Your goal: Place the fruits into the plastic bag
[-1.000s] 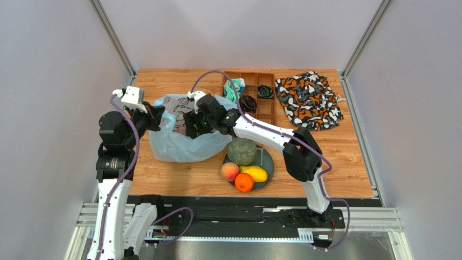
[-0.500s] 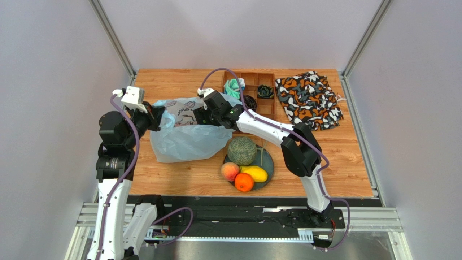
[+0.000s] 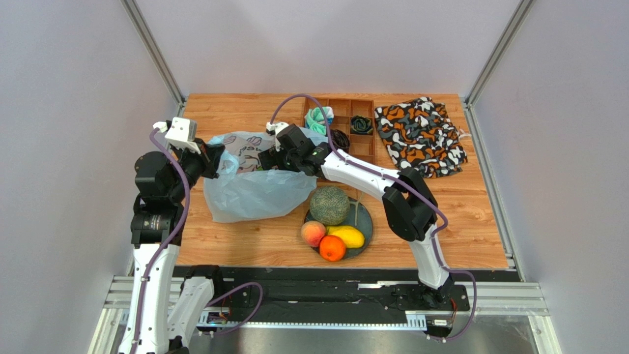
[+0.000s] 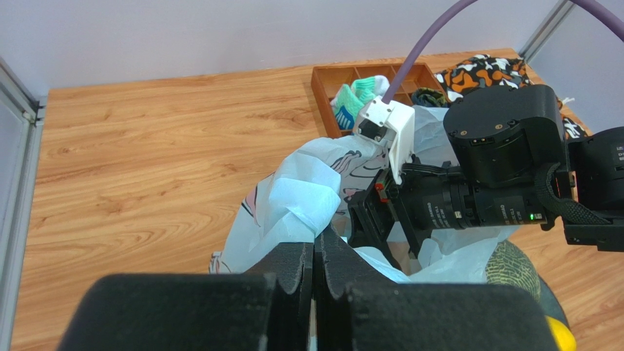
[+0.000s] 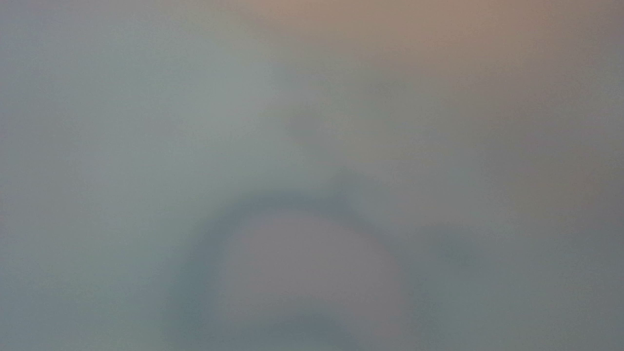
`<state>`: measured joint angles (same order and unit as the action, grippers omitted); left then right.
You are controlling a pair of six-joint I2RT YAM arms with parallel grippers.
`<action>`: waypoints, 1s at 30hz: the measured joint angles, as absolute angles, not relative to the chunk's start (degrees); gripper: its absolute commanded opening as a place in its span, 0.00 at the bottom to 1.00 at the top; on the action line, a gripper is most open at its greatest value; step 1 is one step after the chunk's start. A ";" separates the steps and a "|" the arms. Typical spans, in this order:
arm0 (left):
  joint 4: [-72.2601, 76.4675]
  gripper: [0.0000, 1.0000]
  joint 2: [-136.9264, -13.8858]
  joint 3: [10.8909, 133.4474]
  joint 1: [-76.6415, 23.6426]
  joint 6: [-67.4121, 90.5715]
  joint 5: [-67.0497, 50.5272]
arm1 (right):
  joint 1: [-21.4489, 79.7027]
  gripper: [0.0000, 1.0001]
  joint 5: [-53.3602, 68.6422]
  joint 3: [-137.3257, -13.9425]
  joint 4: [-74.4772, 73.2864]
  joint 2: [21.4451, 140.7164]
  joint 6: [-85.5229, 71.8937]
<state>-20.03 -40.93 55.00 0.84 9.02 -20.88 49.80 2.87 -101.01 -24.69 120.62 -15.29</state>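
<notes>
Four fruits are seen on a dark plate (image 3: 368, 225) just to the right of the plastic bag (image 3: 251, 193), on its nearer side. The melon (image 3: 329, 205) is set closest to the bag, just beside its crinkled wall. The peach (image 3: 313, 233), the mango (image 3: 348, 236) and the orange (image 3: 332, 248) are grouped farther from it, toward the near edge. The bag itself is spread on the desk (image 3: 229, 247).

The left jaws are held together, clamped on a fold of the bag's rim at its left end, as is shown plainly in the left wrist view. The right jaws are reached down inside the bag's open mouth from the right. They are partly hidden by plastic and by the wrist body, but they are held wide apart. Only a grey-blue blur is given by the right wrist view.

Behind the bag and to its right a wooden tray (image 3: 365, 151) is placed, with rolled cloth bundles (image 3: 319, 118) in its compartments. Farther right of the bag a patterned cloth (image 3: 419, 136) is laid.
</notes>
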 measured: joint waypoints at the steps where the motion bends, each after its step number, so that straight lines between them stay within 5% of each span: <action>1: -20.03 0.00 -40.93 55.00 0.84 9.02 -20.88 | 49.80 0.98 3.29 -101.01 -24.62 120.62 -15.29; 12: -20.03 0.00 -40.93 55.00 0.84 9.04 -20.88 | 49.80 0.94 13.32 -100.66 -22.39 117.10 -15.66; 30: -20.03 0.00 -40.73 55.00 0.73 9.04 -20.88 | 45.41 0.89 22.11 -87.37 -12.16 84.07 -16.67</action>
<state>-20.03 -40.73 55.00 0.73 9.04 -20.88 45.41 22.11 -87.37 -12.16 84.07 -16.67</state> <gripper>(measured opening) 0.008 0.909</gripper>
